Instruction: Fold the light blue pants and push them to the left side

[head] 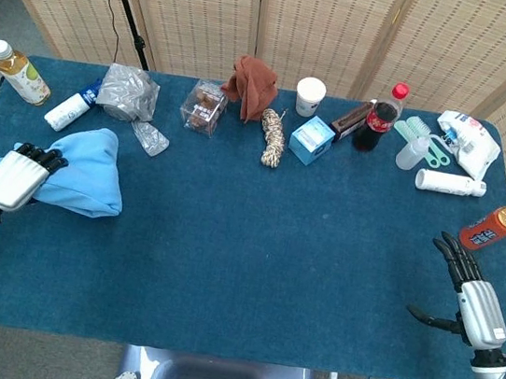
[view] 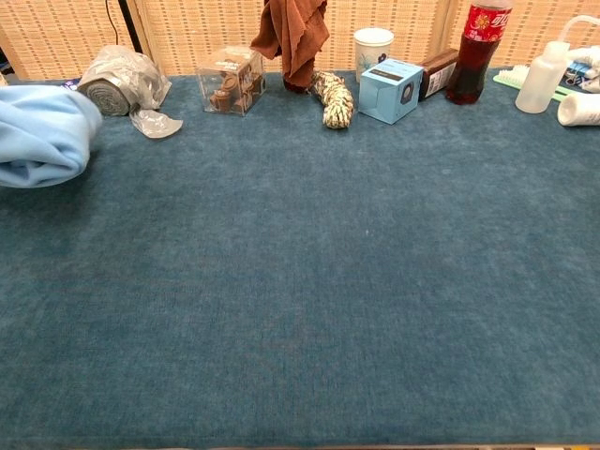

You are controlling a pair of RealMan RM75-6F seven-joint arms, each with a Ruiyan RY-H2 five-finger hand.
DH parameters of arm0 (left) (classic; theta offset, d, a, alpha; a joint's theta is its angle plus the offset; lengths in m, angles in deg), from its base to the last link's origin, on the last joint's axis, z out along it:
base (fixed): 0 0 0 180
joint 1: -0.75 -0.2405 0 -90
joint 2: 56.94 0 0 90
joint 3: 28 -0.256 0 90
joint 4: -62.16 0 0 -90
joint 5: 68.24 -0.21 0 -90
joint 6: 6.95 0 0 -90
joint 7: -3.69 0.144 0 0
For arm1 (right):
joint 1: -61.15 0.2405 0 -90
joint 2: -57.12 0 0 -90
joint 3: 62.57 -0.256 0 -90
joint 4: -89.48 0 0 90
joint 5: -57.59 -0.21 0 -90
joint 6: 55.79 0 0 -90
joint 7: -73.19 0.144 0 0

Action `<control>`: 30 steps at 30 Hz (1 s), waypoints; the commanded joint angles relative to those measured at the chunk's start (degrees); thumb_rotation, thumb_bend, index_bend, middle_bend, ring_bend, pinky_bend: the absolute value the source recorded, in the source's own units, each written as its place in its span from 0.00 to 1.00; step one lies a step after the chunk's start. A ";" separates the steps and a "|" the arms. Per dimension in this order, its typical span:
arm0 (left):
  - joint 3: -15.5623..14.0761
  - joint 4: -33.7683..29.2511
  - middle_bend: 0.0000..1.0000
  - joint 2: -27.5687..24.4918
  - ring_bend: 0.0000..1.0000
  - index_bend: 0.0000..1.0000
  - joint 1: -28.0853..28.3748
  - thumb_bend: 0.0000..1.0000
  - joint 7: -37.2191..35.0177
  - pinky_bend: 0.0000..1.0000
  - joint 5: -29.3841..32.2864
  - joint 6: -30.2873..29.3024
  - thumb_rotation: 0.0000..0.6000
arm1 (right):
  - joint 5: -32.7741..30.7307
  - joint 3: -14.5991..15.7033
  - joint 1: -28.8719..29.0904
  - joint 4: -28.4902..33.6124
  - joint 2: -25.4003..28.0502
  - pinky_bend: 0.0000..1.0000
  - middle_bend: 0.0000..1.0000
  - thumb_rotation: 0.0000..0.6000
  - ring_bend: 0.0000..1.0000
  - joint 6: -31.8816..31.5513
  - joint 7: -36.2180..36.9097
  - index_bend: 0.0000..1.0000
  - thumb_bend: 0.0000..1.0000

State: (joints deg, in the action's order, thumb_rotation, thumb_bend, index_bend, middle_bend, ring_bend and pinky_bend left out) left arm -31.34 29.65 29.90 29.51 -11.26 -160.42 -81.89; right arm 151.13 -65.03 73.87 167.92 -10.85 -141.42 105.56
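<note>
The light blue pants (head: 84, 183) hang folded into a bundle just above the table near its left edge, and show at the far left in the chest view (view: 42, 136). My left hand (head: 15, 179) is at their left end, its dark fingers laid over the top of the cloth and gripping it; its thumb is hidden. The chest view does not show this hand. My right hand (head: 472, 294) hovers at the table's right edge with its fingers spread and nothing in it.
Along the back stand a tea bottle (head: 20, 72), a white bottle (head: 68, 110), a silver foil roll (head: 125, 92), a clear box (head: 204, 107), a brown cloth (head: 253, 84), a rope (head: 272, 138), a cup (head: 309, 96), a blue box (head: 312, 139) and a cola bottle (head: 379, 118). A can (head: 491, 227) stands by my right hand.
</note>
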 commanded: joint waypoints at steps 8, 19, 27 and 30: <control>-3.58 3.21 0.07 1.56 0.16 0.22 -1.71 0.98 2.77 0.28 -1.60 6.12 1.00 | 0.00 0.08 0.07 0.20 -0.08 0.06 0.00 1.00 0.00 0.04 -0.21 0.00 0.00; -2.75 -4.91 0.00 -2.00 0.00 0.00 -3.09 0.47 10.74 0.00 -0.73 5.36 1.00 | 0.70 0.30 0.13 0.08 0.31 0.06 0.00 1.00 0.00 -0.53 0.85 0.00 0.00; -3.18 -9.93 0.00 -4.55 0.00 0.00 -4.05 0.22 11.44 0.00 -1.18 4.50 1.00 | 0.52 0.25 0.07 0.57 0.61 0.06 0.00 1.00 0.00 -0.67 0.92 0.00 0.00; -3.35 -11.95 0.00 -5.66 0.00 0.00 -4.55 0.11 12.20 0.00 -1.07 4.64 1.00 | 0.68 0.40 0.13 0.85 0.67 0.06 0.00 1.00 0.00 -0.53 0.80 0.00 0.00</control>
State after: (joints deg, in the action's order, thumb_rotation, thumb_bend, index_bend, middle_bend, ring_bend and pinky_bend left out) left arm -34.55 18.59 24.81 25.29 0.52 -161.53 -77.32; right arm 151.79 -64.65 73.98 168.76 -10.18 -141.98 106.38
